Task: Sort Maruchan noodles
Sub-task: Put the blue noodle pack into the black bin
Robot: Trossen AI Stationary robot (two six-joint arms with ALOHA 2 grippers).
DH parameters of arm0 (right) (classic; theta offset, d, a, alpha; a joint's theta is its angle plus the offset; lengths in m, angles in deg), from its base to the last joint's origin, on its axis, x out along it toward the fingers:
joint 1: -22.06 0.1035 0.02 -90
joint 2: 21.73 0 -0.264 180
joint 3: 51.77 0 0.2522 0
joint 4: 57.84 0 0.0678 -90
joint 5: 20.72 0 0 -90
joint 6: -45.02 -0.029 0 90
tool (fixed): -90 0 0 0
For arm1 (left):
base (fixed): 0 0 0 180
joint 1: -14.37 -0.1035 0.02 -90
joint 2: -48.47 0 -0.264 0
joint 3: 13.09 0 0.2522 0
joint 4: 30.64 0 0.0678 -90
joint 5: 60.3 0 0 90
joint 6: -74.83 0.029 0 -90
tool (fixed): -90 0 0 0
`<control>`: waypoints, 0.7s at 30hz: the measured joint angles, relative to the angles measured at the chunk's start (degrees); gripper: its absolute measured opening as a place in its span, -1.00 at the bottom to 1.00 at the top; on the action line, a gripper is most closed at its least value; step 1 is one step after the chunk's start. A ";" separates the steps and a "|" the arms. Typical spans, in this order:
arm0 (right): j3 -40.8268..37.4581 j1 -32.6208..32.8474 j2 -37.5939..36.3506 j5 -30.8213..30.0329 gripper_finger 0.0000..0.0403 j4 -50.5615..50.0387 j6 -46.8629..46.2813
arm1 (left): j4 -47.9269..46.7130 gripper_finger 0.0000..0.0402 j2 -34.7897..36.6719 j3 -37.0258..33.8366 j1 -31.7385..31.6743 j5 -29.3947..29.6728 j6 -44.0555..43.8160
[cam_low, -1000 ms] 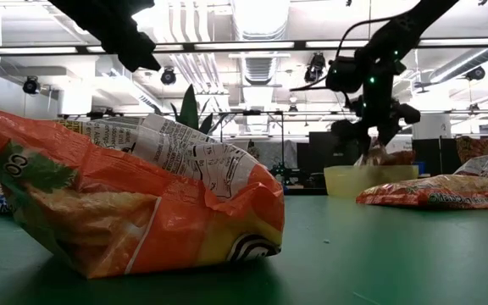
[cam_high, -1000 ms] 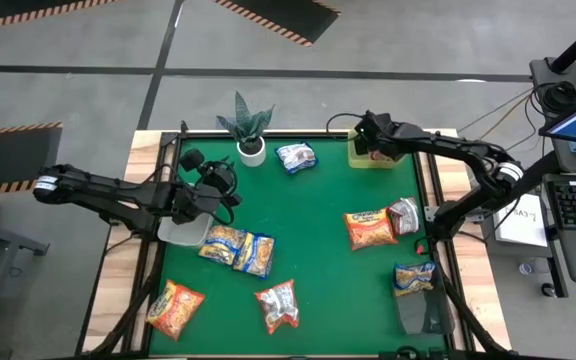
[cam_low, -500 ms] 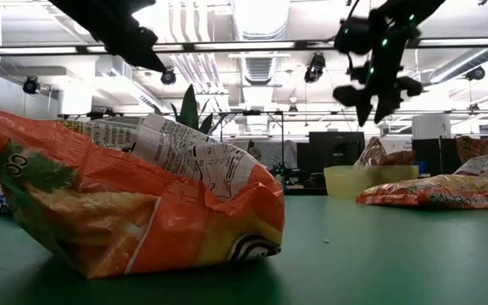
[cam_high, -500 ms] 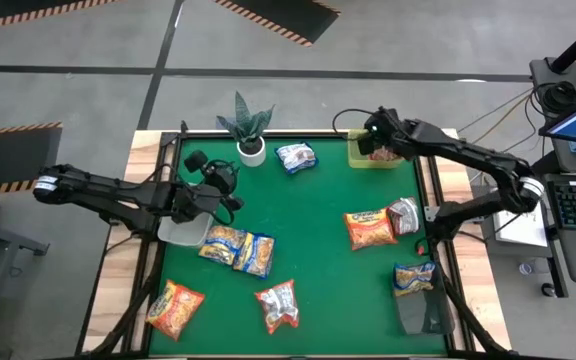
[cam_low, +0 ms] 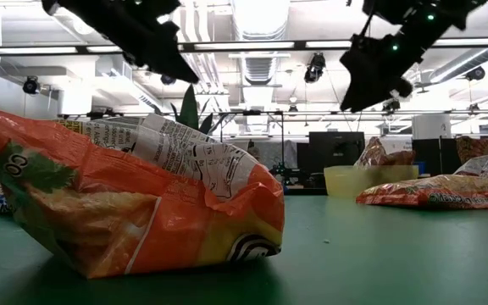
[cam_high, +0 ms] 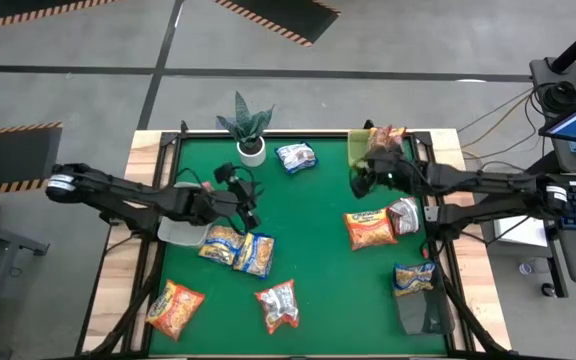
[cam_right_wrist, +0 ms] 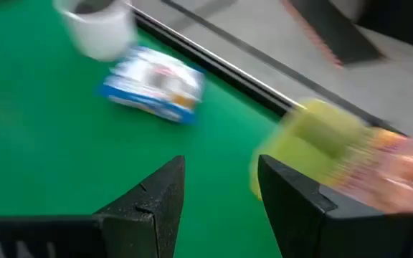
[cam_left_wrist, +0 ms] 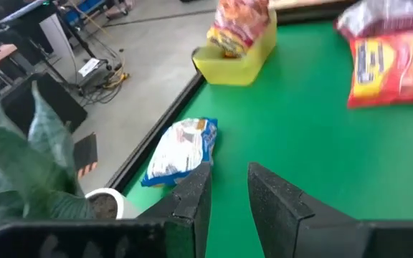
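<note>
- Lying nearest the table's front edge are three Maruchan packets: an orange packet (cam_high: 175,307) at the front left, a red-silver packet (cam_high: 278,305) near the front middle, and a yellow-and-blue packet (cam_high: 413,277) at the front right
- The orange packet (cam_low: 134,203) fills the left of the low view, crumpled, resting on the green mat (cam_low: 379,254)
- Farther in, left of centre, two yellow-and-blue packets (cam_high: 238,247) lie touching side by side, just beside a pale round dish (cam_high: 178,232)
- On the right at about the same depth, another orange packet (cam_high: 369,228) lies flat, with a second red-silver packet (cam_high: 404,215) touching its right edge
- The left gripper (cam_high: 247,202) hangs above the mat just behind the paired packets; its fingers (cam_left_wrist: 192,197) stand spread with a narrow gap, empty
- The right gripper (cam_high: 360,183) hovers above the mat between the orange packet and the lime-green tray (cam_high: 356,150); its fingers (cam_right_wrist: 156,193) are parted and pinch nothing
- Near the far edge, a blue-and-white packet (cam_high: 296,157) lies alone on the mat, between the potted plant (cam_high: 248,125) in its white pot and the tray
- At the far right corner the tray holds an orange-red packet (cam_high: 386,138) standing up above its rim; the left wrist view shows that packet (cam_left_wrist: 239,25) upright inside the tray (cam_left_wrist: 239,64)
</note>
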 joint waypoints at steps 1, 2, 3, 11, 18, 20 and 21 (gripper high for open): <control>-1.59 0.45 -0.39 1.53 -0.18 4.19 0.30 | 0.02 -0.63 -0.94 0.65 0.01 -0.02 0.56; -2.90 0.58 -0.58 3.23 -0.18 8.19 0.26 | -0.04 -0.63 -1.66 1.29 0.04 -0.04 1.22; -3.87 0.53 -0.59 5.09 -0.18 11.64 -0.01 | -0.18 -0.63 -2.19 1.88 0.04 0.00 2.15; -1.62 0.87 4.32 14.02 -0.27 16.84 -4.12 | -0.43 -0.63 -0.98 4.34 0.04 0.02 14.14; 4.80 1.85 14.17 15.27 -0.35 16.63 -2.35 | -1.00 -0.63 3.32 4.05 -0.02 0.04 23.04; 7.36 1.76 17.25 15.15 -0.35 15.80 -3.59 | -2.10 -0.63 4.47 3.62 -0.02 0.06 24.39; 8.90 1.44 18.73 15.16 -0.33 14.38 -4.42 | -3.16 -0.63 5.05 3.51 -0.02 0.04 24.58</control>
